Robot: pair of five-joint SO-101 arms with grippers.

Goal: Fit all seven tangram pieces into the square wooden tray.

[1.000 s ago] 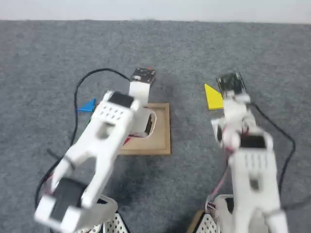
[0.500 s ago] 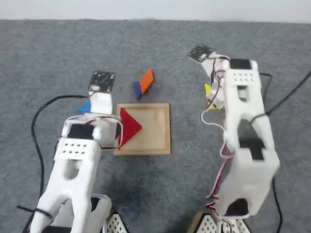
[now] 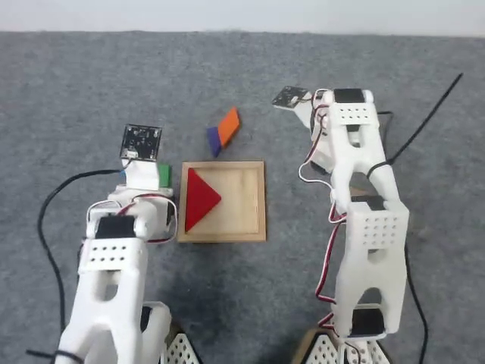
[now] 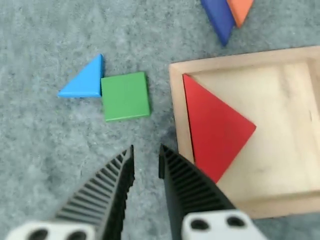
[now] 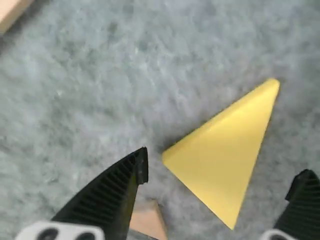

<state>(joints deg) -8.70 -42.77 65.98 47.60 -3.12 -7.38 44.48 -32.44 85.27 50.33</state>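
The square wooden tray (image 3: 254, 199) (image 4: 176, 107) holds a red triangle (image 3: 198, 199) (image 4: 212, 132) lying flat against its left wall. My left gripper (image 4: 146, 155) hovers over the carpet just left of the tray, open a little, with nothing in it. Past its tips lie a green square (image 4: 125, 96) (image 3: 164, 176) and a light blue triangle (image 4: 85, 80), touching each other. My right gripper (image 5: 222, 165) is open wide, and its fingers straddle a yellow triangle (image 5: 225, 155) on the carpet right of the tray. The right arm (image 3: 356, 152) covers that piece in the high view.
A dark blue piece (image 3: 214, 137) (image 4: 217, 17) and an orange piece (image 3: 229, 123) (image 4: 239, 7) lie side by side just beyond the tray's far edge. A small tan triangle (image 5: 147, 220) lies near the right gripper. A tray corner (image 5: 10, 10) is at that view's edge.
The left arm has drawn back left off the tray, leaving the red triangle flat inside. The right arm has swung left and now covers the yellow triangle.
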